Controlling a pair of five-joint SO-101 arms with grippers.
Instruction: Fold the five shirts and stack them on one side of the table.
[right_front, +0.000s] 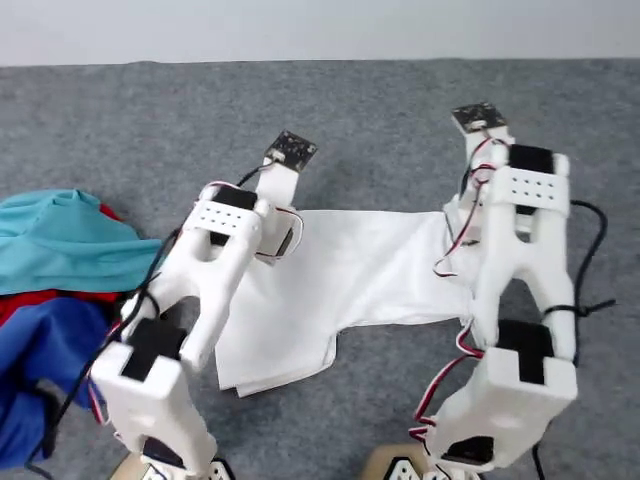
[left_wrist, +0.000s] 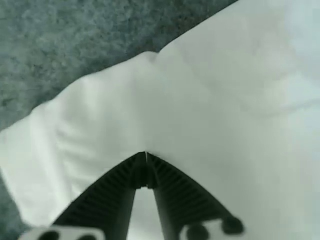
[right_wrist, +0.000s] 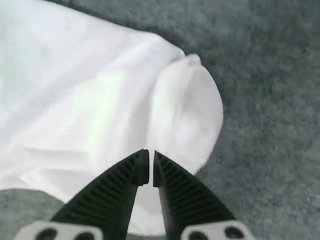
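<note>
1. The left gripper (left_wrist: 146, 156) had its black ribbed fingers pressed together at the tips, down on the white shirt (left_wrist: 210, 100). We could not tell whether any cloth was caught between them.
2. The right gripper (right_wrist: 150, 152) had its fingers almost closed, with only a thin slit between them. It sat just over the shirt beside a rounded, folded-over sleeve (right_wrist: 192, 107).
3. Around both sets of fingers the cloth was plain white, softly creased.
4. In the high view the white shirt lay spread between the two arms, with both grippers at its far edge: the left at one corner, the right at the other.
5. Its near edge ran unevenly, and the corner nearest the left arm's base was doubled under.
6. The grey felt-like table (right_front: 400, 110) lay open beyond the shirt's far edge, and also on the near side between the two arm bases.
7. At the table's left edge we saw a loose heap: a teal shirt (right_front: 60, 240) on top, a red shirt (right_front: 40, 300) under it and a blue shirt (right_front: 40, 370) nearest the camera. The heap was close to the left arm and apart from the white shirt.
</note>
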